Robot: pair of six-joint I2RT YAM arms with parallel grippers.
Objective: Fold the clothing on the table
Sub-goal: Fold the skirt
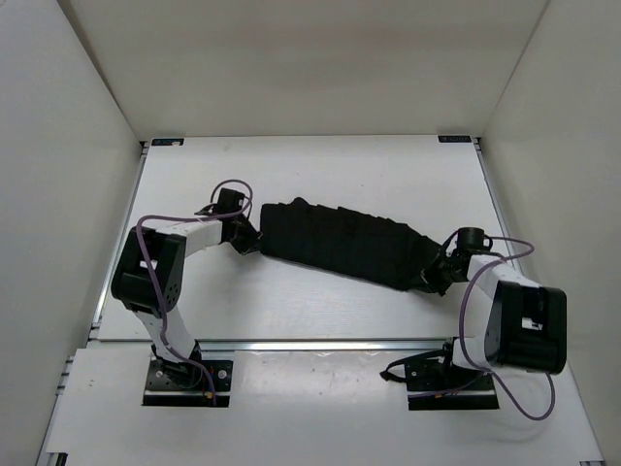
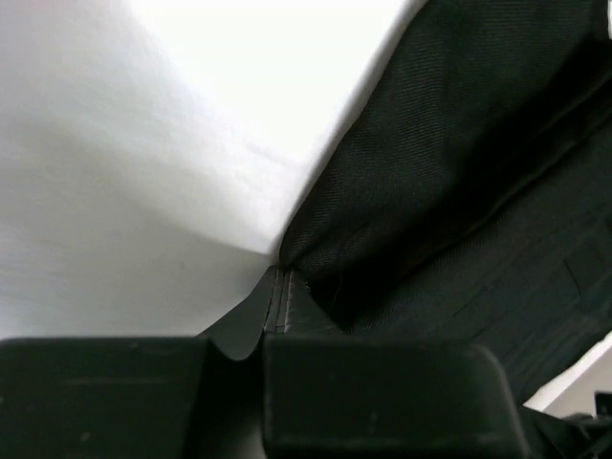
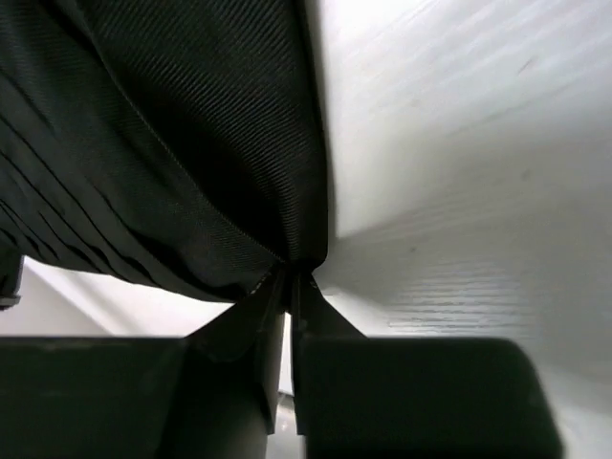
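Left end effector [image 1: 251,239]: jaws pinched fully together on the left end of the skirt [image 1: 342,244]. The wrist view shows a fabric corner running straight into the fingertips.

Right end effector [image 1: 433,276]: jaws likewise closed tight, with only a slit between them. It grips the right end of the skirt, whose cloth bunches to a point at the tips.

Skirt: a long pleated black band across the middle of the bench [image 1: 320,170], slanting from left-far to right-near and held at both ends. The ends are still down on the surface.

Step in hand, as I judge it: both corners are secured and the skirt is about to be pulled straight and let go.

- Raise the two ends together and at the same height.
- Keep light tension along the band so the pleats stay stacked rather than fanning out.
- Draw the held edge straight, lay it down flat, and only then let go.

Both pinches are thin corner grips, so a jerk or uneven pull could slip one out.
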